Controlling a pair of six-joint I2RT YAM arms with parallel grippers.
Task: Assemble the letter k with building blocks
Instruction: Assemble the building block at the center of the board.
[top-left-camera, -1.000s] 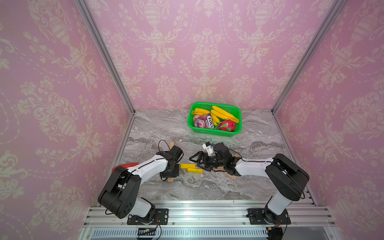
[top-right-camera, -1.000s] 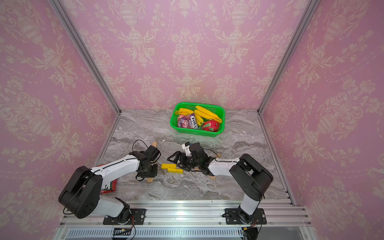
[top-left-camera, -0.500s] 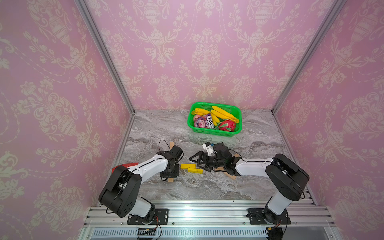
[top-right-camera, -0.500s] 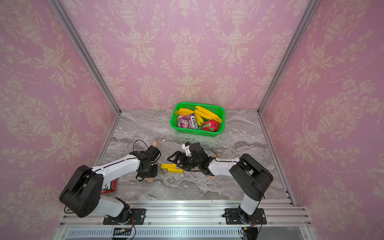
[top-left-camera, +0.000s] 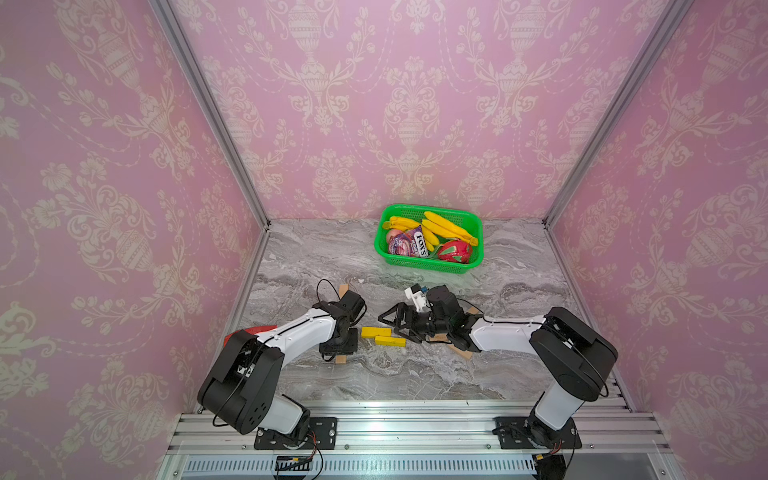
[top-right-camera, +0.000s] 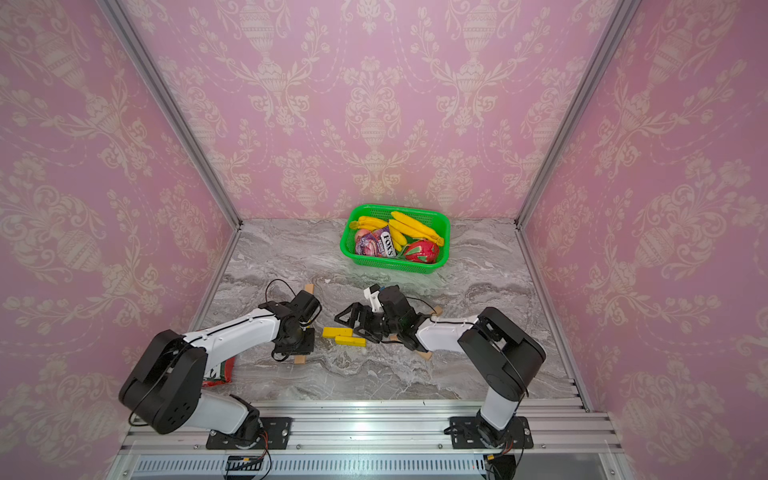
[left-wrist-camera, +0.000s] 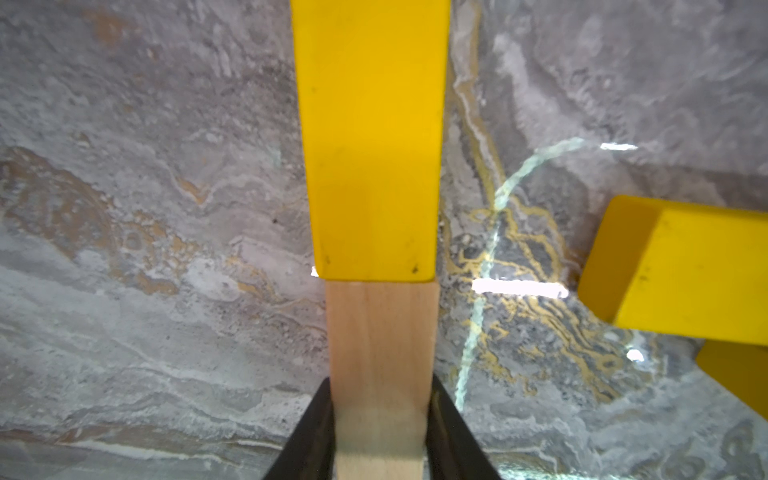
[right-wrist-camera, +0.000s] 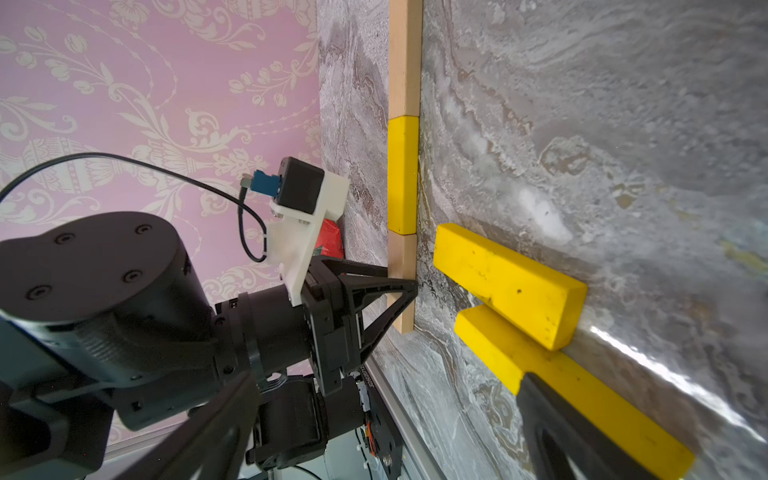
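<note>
A stem of building blocks runs along the table: a wood block, a yellow block and a near wood block. My left gripper points down, shut on that near wood block. In both top views the left arm hides the stem's middle, and only the wood ends show. Two yellow blocks lie side by side, staggered, right of the stem. My right gripper is open, and one of its fingers overlaps the nearer yellow block.
A green basket with bananas, a sweets packet and a red fruit stands at the back. Wood blocks lie partly under the right arm. A red packet lies by the left wall under the left arm.
</note>
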